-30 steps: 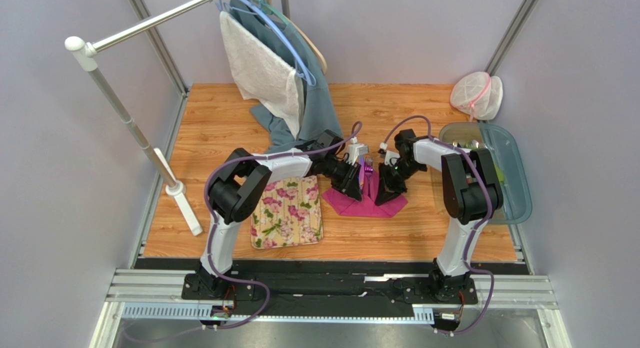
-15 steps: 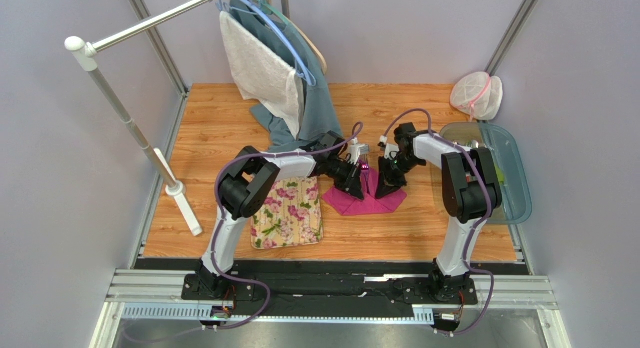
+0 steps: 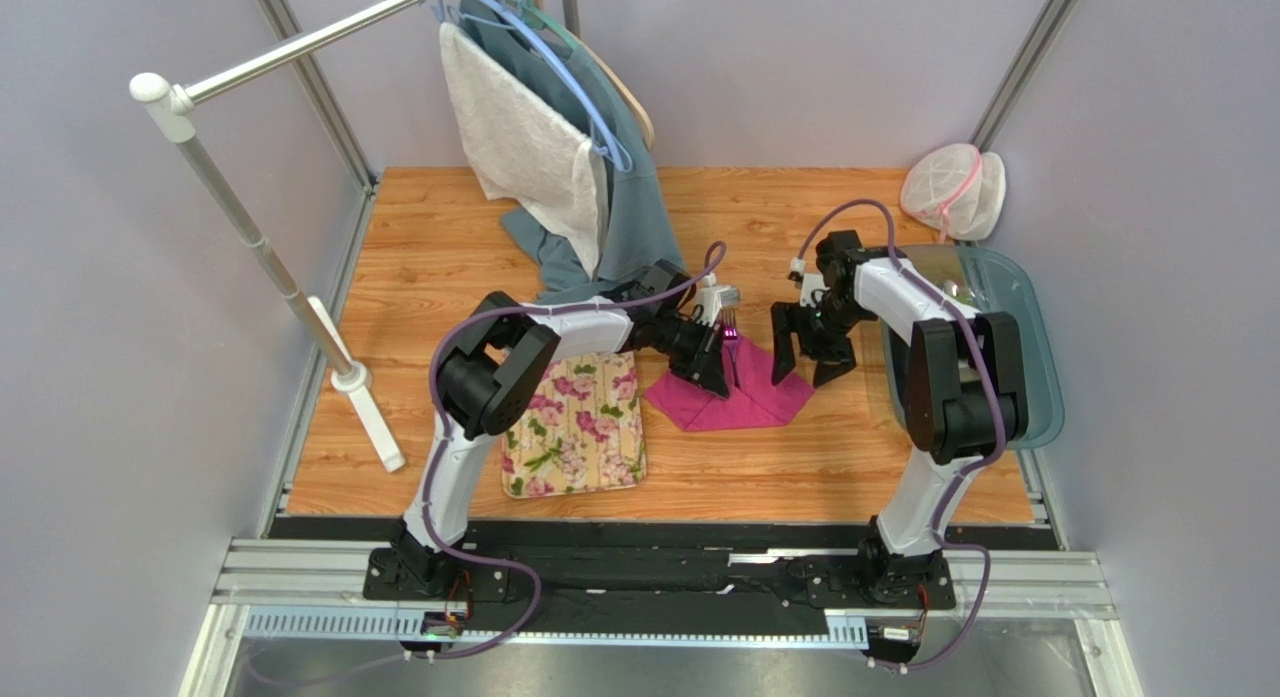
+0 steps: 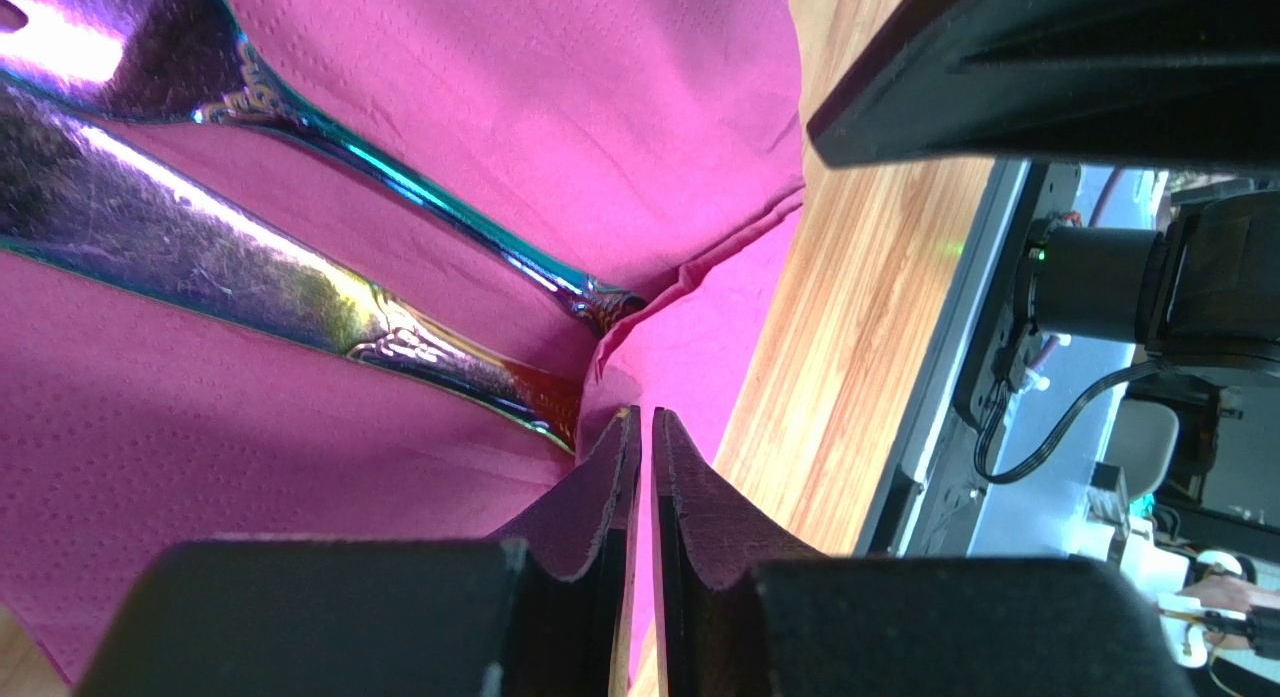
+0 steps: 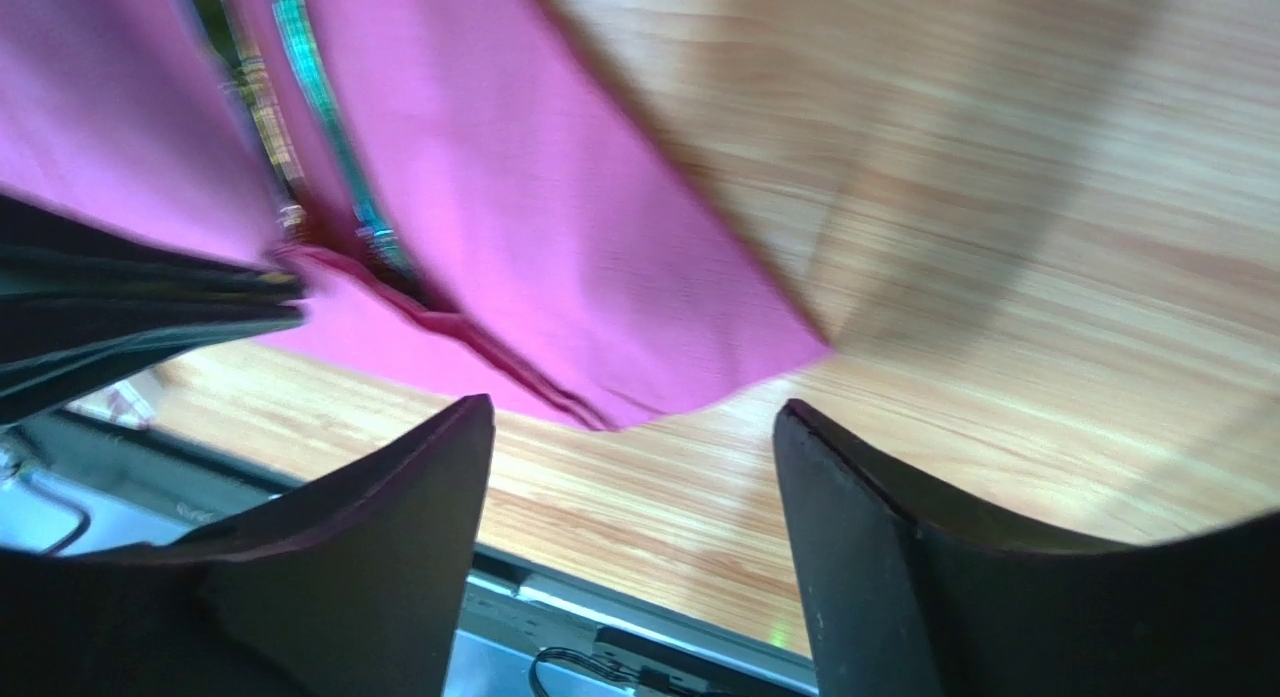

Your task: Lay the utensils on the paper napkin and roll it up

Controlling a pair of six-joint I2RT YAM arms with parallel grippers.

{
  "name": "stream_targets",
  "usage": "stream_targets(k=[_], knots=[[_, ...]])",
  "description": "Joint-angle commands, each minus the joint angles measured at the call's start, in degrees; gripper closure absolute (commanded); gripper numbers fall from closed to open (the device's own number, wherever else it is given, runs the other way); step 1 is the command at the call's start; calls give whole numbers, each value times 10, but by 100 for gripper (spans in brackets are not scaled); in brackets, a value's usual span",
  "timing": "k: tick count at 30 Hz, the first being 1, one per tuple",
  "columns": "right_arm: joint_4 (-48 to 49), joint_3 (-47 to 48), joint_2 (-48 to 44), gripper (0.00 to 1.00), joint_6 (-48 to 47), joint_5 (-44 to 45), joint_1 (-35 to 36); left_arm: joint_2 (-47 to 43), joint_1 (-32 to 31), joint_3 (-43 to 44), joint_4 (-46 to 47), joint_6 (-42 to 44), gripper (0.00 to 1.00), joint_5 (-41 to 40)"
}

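Observation:
The magenta paper napkin (image 3: 751,405) lies folded on the wooden table, between the two arms. Two iridescent utensils (image 4: 226,262) rest on it, their handle ends tucked under a raised fold. My left gripper (image 4: 646,415) is down at that fold, its jaws closed to a sliver with pink paper between them. In the top view it (image 3: 718,375) sits over the napkin's middle. My right gripper (image 5: 633,412) is open and empty, just off the napkin's (image 5: 571,202) right corner, over bare wood. From above it (image 3: 812,375) stands right of the napkin.
A cream flowered mat (image 3: 574,423) lies left of the napkin. A rack (image 3: 271,262) with hung cloths (image 3: 631,202) stands at the back left. A clear tray (image 3: 1022,337) and a mesh bag (image 3: 954,192) are on the right.
My right gripper has opened, let go of the napkin and drawn away to the right. The left gripper has closed further at the napkin's fold and stayed in place.

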Motion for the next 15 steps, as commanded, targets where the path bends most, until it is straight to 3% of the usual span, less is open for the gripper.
stream_targets(k=[1,7,15], knots=[[-9,26,-8,20,-10,58,-8,6,4,21,12,-4,86,11],[-2,29,36,17,-2,65,-11,8,4,24,11,-5,86,13],[7,27,68,18,-3,2,-21,13,4,26,12,-9,86,10]])
